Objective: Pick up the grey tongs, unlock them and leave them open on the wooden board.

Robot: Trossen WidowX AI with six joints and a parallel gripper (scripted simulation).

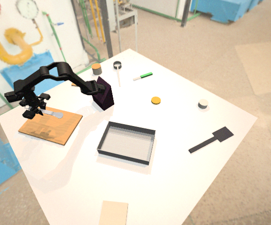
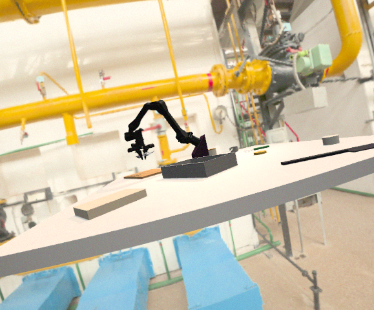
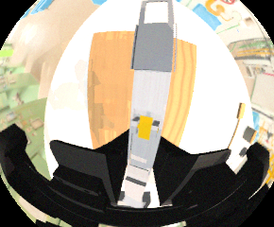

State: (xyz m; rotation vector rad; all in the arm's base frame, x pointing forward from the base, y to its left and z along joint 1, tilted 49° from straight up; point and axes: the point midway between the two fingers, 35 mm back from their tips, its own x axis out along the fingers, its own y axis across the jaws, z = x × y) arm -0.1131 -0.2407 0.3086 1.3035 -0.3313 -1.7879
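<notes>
My gripper (image 1: 43,111) (image 2: 142,157) (image 3: 140,132) is shut on the grey tongs (image 1: 58,115) (image 2: 149,153) (image 3: 151,90) and holds them above the wooden board (image 1: 29,129) (image 2: 141,174) (image 3: 110,85). The tongs lie nearly level, and their arms look close together. In the wrist view they run lengthwise between the fingers, with a dark grey section and a rectangular loop at the far end and a yellow piece near the fingertips. Whether the lock is released cannot be told. The roasting tin (image 1: 123,158) (image 2: 183,172) holds nothing.
A dark purple block (image 1: 104,99) (image 2: 200,148) stands by the arm's base. A tan block (image 1: 113,213) (image 2: 110,204) lies at the front. A black spatula (image 1: 203,145), a yellow disc (image 1: 155,100), a green-handled knife (image 1: 146,75) and round containers lie farther off.
</notes>
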